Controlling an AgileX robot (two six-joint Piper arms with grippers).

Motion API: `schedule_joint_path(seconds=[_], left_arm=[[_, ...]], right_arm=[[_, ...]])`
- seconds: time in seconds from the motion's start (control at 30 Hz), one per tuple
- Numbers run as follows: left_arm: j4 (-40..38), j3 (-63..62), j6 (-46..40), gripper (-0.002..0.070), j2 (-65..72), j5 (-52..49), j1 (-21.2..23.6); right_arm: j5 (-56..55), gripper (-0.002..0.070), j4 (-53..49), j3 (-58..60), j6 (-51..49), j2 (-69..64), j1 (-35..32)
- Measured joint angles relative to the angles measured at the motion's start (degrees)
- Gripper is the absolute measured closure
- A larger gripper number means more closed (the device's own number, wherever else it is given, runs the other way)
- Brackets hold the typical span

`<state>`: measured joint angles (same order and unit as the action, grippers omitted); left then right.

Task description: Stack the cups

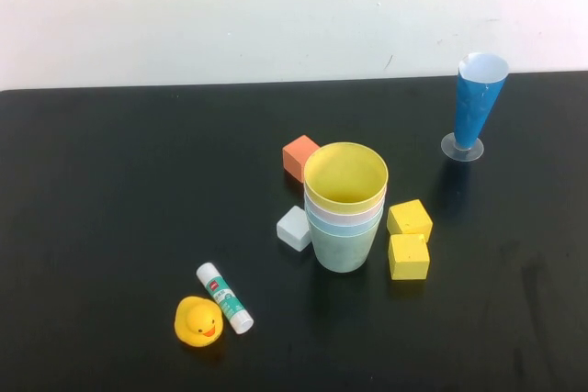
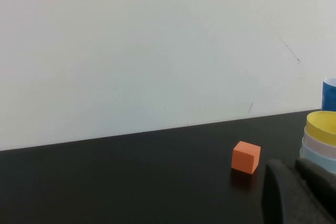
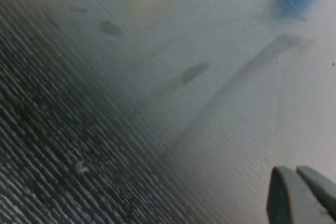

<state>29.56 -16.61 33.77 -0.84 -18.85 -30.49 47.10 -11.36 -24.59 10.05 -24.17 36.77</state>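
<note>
The cups stand nested in one stack at the middle of the black table [image 1: 110,190]. The mint green cup [image 1: 344,247] is outermost at the bottom, then the light blue rim [image 1: 323,223], the pale pink rim [image 1: 319,207] and the yellow cup [image 1: 345,173] on top. Neither arm shows in the high view. My left gripper [image 2: 294,167] is shut and empty, well above the table beside the stack [image 2: 318,141]. My right gripper [image 3: 295,170] is shut and empty, close above bare table surface.
An orange block [image 1: 299,155] and a pale grey block [image 1: 294,228] lie left of the stack, two yellow blocks [image 1: 409,219] [image 1: 408,256] right of it. A glue stick [image 1: 224,296] and rubber duck [image 1: 198,320] lie front left. A tall blue cone [image 1: 478,103] stands back right.
</note>
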Motion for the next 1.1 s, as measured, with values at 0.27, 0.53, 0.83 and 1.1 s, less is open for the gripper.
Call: schedule_joint_path(seconds=[0.27, 0.53, 0.83, 1.1], left_arm=[[-8.3, 3.6, -0.2, 0.0674, 0.0, 0.0, 0.0], [-27.3, 8.9, -0.3, 0.0674, 0.0, -2.8, 0.0], [-19.2, 16.9, -3.5, 0.0674, 0.0, -2.8, 0.8], [-23.0, 17.2, -9.0, 0.0674, -0.1, -0.3, 12.7]], right_arm=[[-0.1, 0.0677, 0.1, 0.0, 0.0, 0.0, 0.0], [-0.1, 0.0678, 0.1, 0.0, 0.0, 0.0, 0.0], [-0.1, 0.0678, 0.3, 0.0, 0.0, 0.0, 0.0], [-0.1, 0.0678, 0.3, 0.0, 0.0, 0.0, 0.0]])
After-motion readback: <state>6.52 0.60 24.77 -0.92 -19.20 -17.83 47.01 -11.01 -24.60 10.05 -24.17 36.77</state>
